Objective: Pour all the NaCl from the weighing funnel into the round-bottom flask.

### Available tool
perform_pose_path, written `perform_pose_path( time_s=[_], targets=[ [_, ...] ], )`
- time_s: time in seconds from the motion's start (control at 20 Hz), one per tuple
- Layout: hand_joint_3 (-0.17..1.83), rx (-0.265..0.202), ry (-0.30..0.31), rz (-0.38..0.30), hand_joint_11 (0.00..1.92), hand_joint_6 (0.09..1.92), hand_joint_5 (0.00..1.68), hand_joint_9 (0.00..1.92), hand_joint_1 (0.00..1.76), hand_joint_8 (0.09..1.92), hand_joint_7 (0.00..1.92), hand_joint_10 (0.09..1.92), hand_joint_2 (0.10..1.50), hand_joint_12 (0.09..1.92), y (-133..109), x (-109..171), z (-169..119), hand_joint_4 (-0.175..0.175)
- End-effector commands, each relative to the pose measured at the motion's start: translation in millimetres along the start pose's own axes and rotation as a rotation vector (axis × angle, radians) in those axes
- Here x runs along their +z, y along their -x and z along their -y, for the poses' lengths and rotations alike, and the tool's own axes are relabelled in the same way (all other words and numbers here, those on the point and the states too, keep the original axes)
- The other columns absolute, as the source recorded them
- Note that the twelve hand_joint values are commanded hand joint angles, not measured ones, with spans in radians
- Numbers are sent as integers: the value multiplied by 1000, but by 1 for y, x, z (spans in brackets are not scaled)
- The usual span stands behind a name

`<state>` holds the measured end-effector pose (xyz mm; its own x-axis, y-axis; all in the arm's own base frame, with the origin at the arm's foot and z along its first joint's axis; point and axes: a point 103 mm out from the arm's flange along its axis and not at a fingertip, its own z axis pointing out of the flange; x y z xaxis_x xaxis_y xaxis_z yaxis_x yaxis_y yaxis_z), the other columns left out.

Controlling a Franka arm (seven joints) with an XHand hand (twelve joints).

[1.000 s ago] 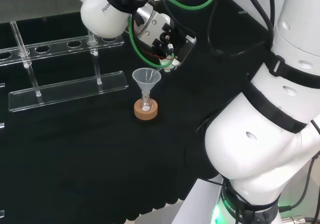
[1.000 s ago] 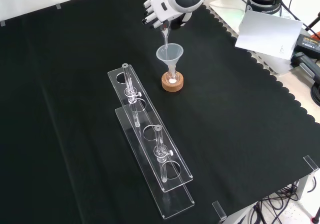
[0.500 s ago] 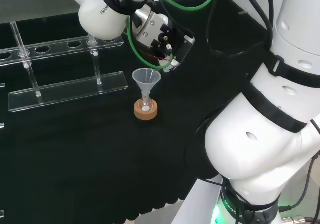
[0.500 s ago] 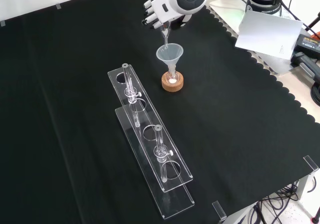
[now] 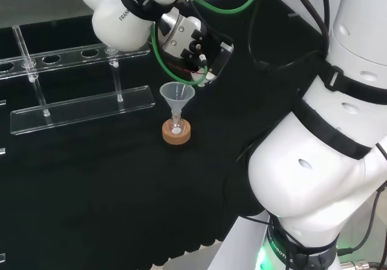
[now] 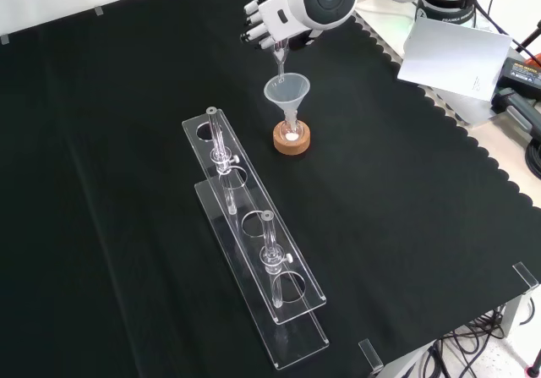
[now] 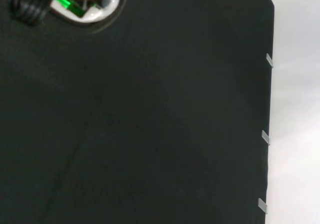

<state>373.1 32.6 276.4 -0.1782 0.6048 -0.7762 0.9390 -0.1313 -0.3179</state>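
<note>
Above the black-clothed bench (image 6: 423, 226), we see the hand (image 6: 269, 21) holding a slim clear weighing funnel (image 6: 278, 52) tipped spout-down, its tip just over the mouth of a wider plastic funnel (image 6: 287, 91). The fingers (image 6: 254, 24) are curled round the upper end of that weighing funnel, pinching it; in the head view the hand (image 5: 199, 46) sits up and to the right of the wide funnel (image 5: 177, 93), with the arm's cables looped about it.

The wide funnel stands in the neck of the small round-bottom flask (image 6: 292, 134), which rests on a cork ring (image 6: 292, 138) so it cannot roll. We judge the steep tilt is there to let the salt slide down the spout, and the wide funnel to catch what a narrow neck would miss. A pale patch shows in the flask's bottom in both views, which we take for NaCl already delivered; whether any remains in the weighing funnel we cannot tell.

A clear two-tier rack (image 6: 254, 260) holding upright glass pieces stands well apart, nearer the front camera, out of the pour's way.
</note>
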Motion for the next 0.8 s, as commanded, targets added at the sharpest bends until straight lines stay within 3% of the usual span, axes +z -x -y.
perform_pose_path(
  time_s=[0.05, 0.8],
  targets=[
    [662, -4, 9, 2, 945, 610, 1309, 1004, 1130, 639, 602, 235, 642, 959, 0, 0, 0, 175],
    [662, 4, 12, 41, 944, 610, 1308, 1003, 1130, 638, 601, 234, 642, 960, 1, -3, 1, 175]
  ],
)
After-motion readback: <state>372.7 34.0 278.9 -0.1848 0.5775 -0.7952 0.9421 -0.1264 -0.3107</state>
